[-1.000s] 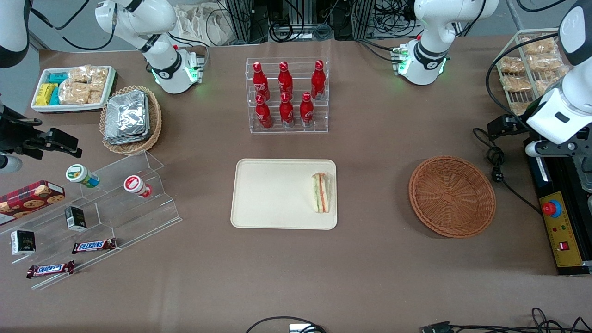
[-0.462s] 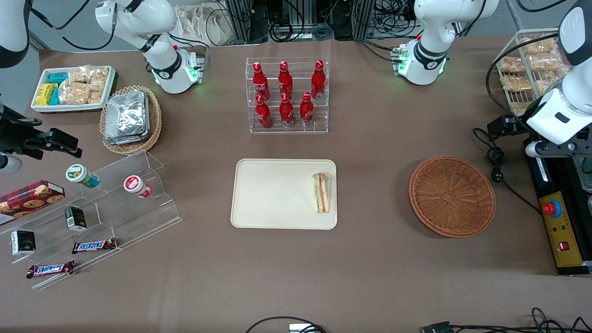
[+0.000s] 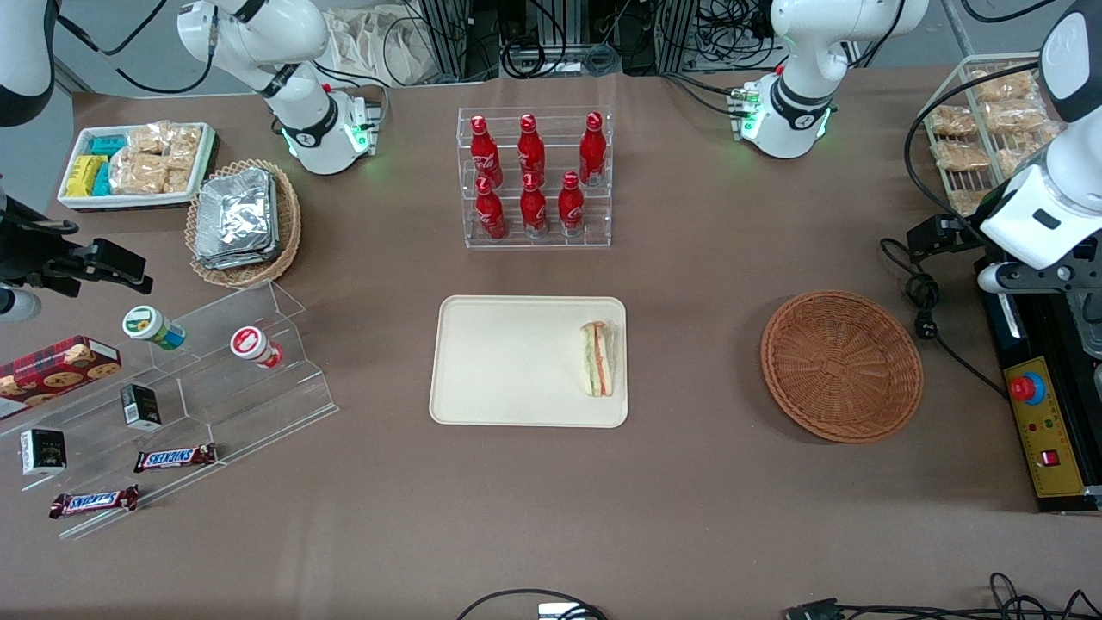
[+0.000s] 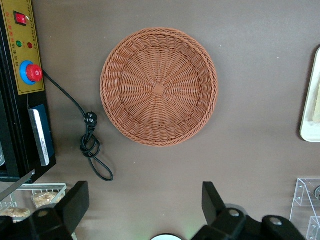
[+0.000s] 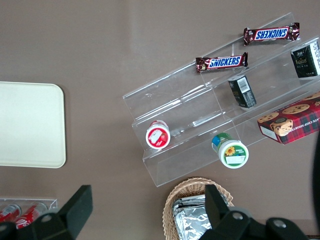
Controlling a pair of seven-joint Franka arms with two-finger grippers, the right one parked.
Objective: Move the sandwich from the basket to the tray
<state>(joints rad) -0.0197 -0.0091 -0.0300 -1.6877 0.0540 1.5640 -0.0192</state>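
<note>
The sandwich (image 3: 597,359) lies on the cream tray (image 3: 508,362), close to the tray's edge that faces the basket. The reddish-brown wicker basket (image 3: 841,366) is empty and stands on the table beside the tray, toward the working arm's end. In the left wrist view the basket (image 4: 159,86) shows whole from above, with a corner of the tray (image 4: 312,100). My left gripper (image 4: 144,202) is open and empty. It hangs high above the table, a little farther from the front camera than the basket. In the front view the gripper (image 3: 1033,277) is above the table's end.
A black control box with a red button (image 3: 1024,389) and a coiled black cable (image 3: 923,306) lie by the basket. A rack of red bottles (image 3: 534,176) stands farther back than the tray. A wire rack of packed snacks (image 3: 981,129) sits under my arm.
</note>
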